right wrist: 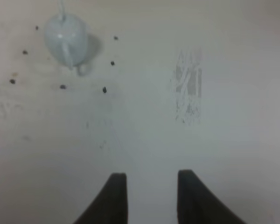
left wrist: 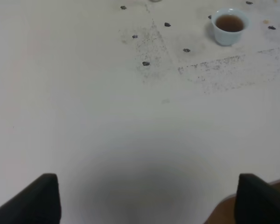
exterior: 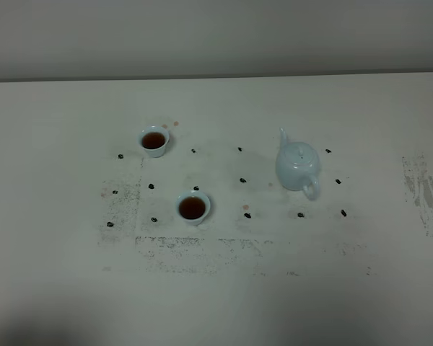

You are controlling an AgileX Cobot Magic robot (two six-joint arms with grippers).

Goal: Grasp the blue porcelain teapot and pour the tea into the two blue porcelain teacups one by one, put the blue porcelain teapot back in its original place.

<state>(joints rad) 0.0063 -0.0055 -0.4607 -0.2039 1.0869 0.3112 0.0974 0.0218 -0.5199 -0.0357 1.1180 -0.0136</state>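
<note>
The blue porcelain teapot (exterior: 297, 166) stands upright on the right of the table, spout to the back and handle to the front. It also shows in the right wrist view (right wrist: 65, 39), far from my right gripper (right wrist: 151, 189), which is open and empty. The two blue porcelain teacups hold brown tea: one at the back left (exterior: 154, 140), one nearer the front (exterior: 193, 207). One teacup shows in the left wrist view (left wrist: 229, 25), far from my left gripper (left wrist: 147, 200), which is wide open and empty. Neither gripper shows in the exterior high view.
Small dark marks (exterior: 243, 180) dot the cream table (exterior: 58, 288) around the cups and teapot. Scuffed grey patches lie at the front middle (exterior: 202, 249) and at the far right (exterior: 422, 191). A wall runs behind the table's back edge.
</note>
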